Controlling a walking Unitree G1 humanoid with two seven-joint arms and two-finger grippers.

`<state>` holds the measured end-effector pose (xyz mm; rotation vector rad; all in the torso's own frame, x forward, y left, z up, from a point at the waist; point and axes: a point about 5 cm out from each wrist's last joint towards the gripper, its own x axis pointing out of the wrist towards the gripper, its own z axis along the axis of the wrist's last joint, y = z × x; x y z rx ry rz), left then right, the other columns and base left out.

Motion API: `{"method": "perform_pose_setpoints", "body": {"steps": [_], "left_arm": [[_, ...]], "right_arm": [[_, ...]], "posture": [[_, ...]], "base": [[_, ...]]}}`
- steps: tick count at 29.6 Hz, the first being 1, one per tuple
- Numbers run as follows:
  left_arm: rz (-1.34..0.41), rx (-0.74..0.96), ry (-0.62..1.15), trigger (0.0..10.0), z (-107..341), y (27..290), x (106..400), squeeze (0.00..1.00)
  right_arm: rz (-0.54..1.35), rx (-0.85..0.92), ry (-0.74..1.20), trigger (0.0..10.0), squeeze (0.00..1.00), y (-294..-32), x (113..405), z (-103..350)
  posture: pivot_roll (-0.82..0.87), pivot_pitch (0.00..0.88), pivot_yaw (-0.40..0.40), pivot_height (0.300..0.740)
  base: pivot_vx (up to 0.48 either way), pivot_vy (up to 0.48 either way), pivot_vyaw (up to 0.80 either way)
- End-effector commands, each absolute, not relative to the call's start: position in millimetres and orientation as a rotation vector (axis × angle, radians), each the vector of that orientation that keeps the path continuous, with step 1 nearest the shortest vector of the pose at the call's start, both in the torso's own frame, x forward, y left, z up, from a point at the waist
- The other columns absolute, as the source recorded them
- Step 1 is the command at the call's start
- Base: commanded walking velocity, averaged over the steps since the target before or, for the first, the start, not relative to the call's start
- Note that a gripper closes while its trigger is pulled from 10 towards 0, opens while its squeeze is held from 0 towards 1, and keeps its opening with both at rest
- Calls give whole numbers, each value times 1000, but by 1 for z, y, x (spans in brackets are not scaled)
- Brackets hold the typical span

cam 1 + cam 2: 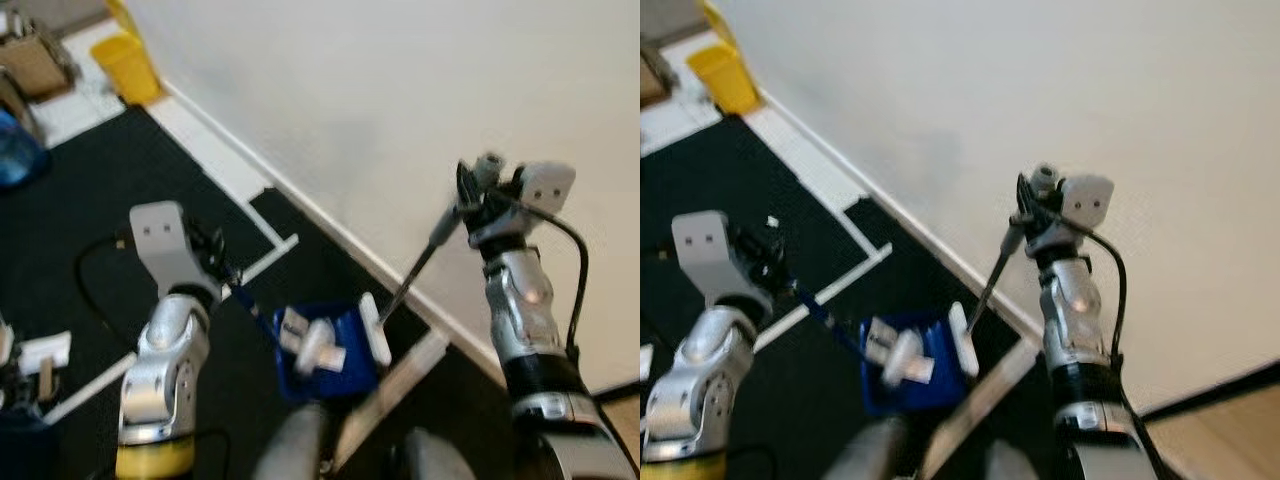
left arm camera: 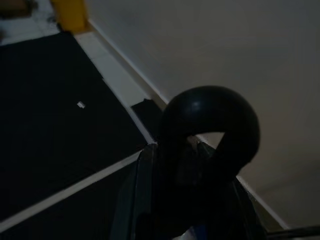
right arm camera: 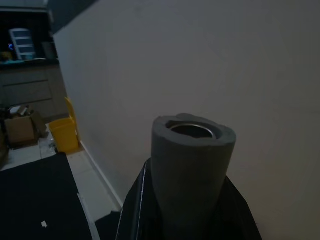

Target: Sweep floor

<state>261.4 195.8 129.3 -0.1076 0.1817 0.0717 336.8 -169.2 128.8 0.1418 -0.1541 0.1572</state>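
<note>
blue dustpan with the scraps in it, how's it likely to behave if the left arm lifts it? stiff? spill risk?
The blue dustpan looks like moulded plastic, so probably stiff and light. The white scraps lying loose inside would likely slide out if it tips forward. The left claw holds it by a thin handle far from the pan, so it may wobble or twist when lifted.

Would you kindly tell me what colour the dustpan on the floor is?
The dustpan is blue, with white pieces lying in it; the left eye view shows it best.
</note>
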Motion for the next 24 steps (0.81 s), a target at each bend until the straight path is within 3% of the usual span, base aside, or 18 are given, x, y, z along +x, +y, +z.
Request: {"method": "perform_pose_setpoints", "body": {"steps": [1, 24], "left_arm": [[60, -110, 142, 10000, 137, 195, 262, 0], [62, -113, 149, 10000, 135, 192, 262, 0]], "right_arm": [[158, 144, -179, 10000, 0, -170, 337, 132], [154, 144, -171, 10000, 0, -171, 336, 130]], "posture": [[69, 71, 11, 740], [66, 77, 9, 740]], "base": [[0, 0, 769], [0, 0, 765]]}}
